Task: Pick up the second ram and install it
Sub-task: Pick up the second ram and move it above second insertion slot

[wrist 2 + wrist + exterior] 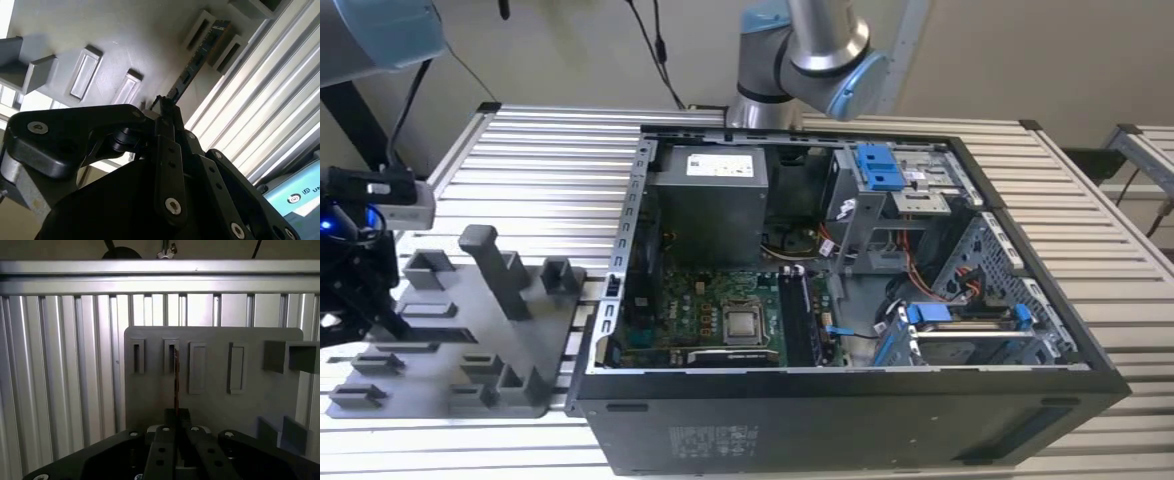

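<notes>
The second ram [176,380] shows edge-on as a thin dark strip, held in my gripper above the grey holder plate [250,405]. In the second wrist view the second ram [200,55] is a dark board with black chips running between two raised slot blocks. My gripper [177,416] is at the stick's near end, its black fingers [165,125] pressed together on the board's edge. In the exterior view my gripper [350,290] hangs over the holder plate [454,350] at the exterior view's left, beside the open computer case [854,400].
A tall grey post [494,270] and several low blocks rise from the holder plate. Inside the case lie the motherboard [707,300], a power supply [707,200] and blue drive clips [881,165]. A second arm's base [794,60] stands behind the case. The ribbed metal table [60,380] lies underneath.
</notes>
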{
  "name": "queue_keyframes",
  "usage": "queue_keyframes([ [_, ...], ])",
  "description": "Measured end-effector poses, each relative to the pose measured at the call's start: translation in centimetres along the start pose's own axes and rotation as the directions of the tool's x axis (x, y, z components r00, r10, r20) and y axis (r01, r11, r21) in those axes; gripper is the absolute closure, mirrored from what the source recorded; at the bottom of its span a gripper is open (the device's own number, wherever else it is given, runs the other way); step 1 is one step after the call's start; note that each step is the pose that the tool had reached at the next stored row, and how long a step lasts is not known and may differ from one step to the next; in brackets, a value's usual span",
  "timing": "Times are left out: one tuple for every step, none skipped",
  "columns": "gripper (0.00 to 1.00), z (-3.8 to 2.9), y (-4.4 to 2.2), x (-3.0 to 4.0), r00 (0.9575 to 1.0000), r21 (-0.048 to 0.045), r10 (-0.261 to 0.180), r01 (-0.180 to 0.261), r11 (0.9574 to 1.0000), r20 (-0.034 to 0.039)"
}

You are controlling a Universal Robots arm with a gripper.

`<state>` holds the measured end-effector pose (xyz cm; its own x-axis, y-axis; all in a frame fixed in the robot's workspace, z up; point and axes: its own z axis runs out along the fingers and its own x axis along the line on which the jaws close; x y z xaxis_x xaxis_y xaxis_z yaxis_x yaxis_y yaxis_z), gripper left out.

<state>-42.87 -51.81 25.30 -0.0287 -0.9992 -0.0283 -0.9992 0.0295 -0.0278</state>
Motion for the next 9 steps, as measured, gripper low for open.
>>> queue_keyframes([
  [0.86,-0.1,0.0,0.0,1.0,0.0,0.0,0.0,1.0,0.0],
  [0.86,-0.19,0.0,-0.01,1.0,0.0,0.0,0.0,1.0,0.0],
  [0.86,-0.27,-0.01,-0.01,1.0,0.0,0.0,0.0,1.0,0.0],
  [0.86,-0.34,-0.01,-0.01,1.0,0.0,0.0,0.0,1.0,-0.0001],
  [0.86,-0.41,-0.01,-0.01,1.0,0.0,0.0,0.0,1.0,0.0],
  [0.86,-0.48,-0.01,-0.01,1.0,0.0,0.0,0.0,1.0,0.0],
  [0.86,-0.56,-0.01,-0.02,1.0,0.0,0.0,0.0,1.0,0.0],
  [0.86,-0.65,0.0,-0.03,1.0,0.0,0.0,0.0,1.0,0.0],
  [0.86,-0.74,-0.01,-0.03,1.0,0.0,0.0,0.0,1.0,0.0],
])
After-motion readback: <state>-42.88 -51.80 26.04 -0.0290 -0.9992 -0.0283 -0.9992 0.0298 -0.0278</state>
